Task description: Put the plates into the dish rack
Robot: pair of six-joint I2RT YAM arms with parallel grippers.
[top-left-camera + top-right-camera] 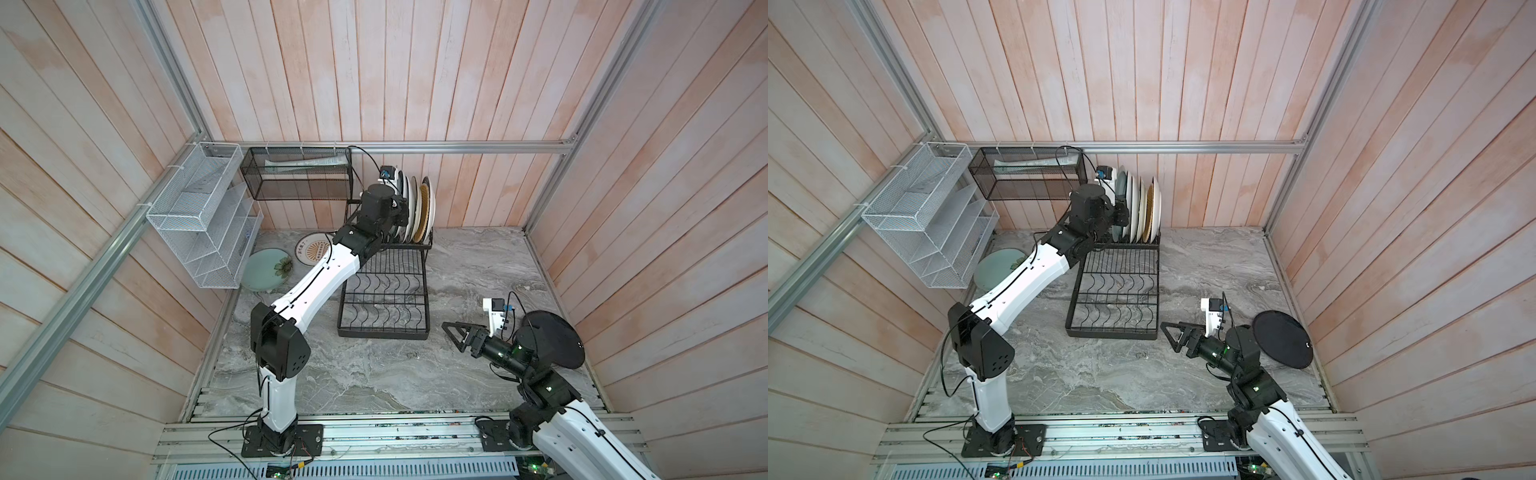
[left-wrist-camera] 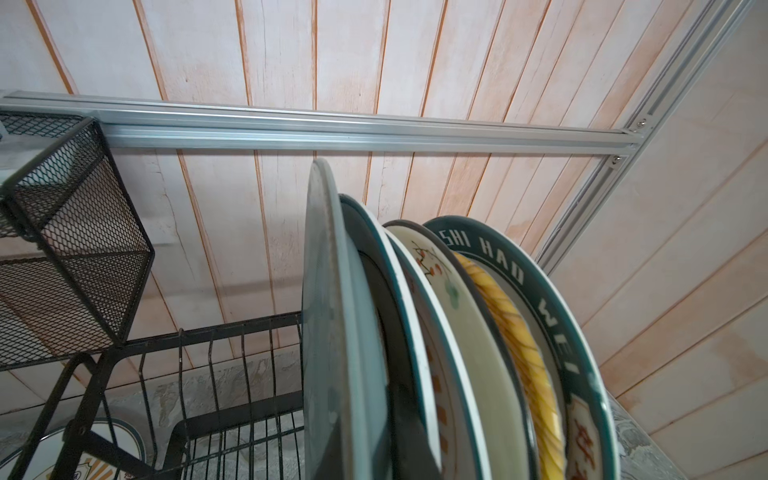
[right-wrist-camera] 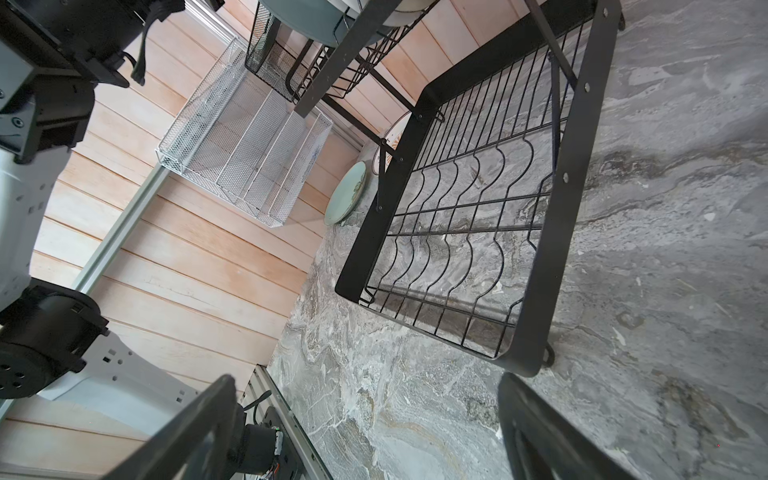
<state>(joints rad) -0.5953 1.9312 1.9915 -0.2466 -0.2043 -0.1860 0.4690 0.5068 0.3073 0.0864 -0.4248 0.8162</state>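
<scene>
The black wire dish rack point(image 1: 382, 332) point(image 1: 1113, 330) stands mid-table. Several plates stand upright in its raised tier. My left gripper point(image 1: 400, 208) point(image 2: 365, 449) is shut on the leftmost one, the grey-blue plate point(image 1: 1121, 183) point(image 2: 328, 311). Beside it stand a cream floral plate point(image 2: 449, 299) and a yellow woven-look plate point(image 2: 519, 332). A pale green flower plate point(image 1: 266, 270) and a sunburst plate point(image 1: 311, 249) lie left of the rack. A black plate point(image 1: 552, 340) rests behind my right arm. My right gripper point(image 1: 453, 334) point(image 3: 365, 399) hovers open and empty off the rack's front right corner.
A white mesh organizer point(image 1: 203, 216) hangs on the left wall and a black mesh basket point(image 1: 297, 172) on the back wall, close to the rack's upper tier. Wooden walls enclose the marble table point(image 1: 374, 382) on three sides.
</scene>
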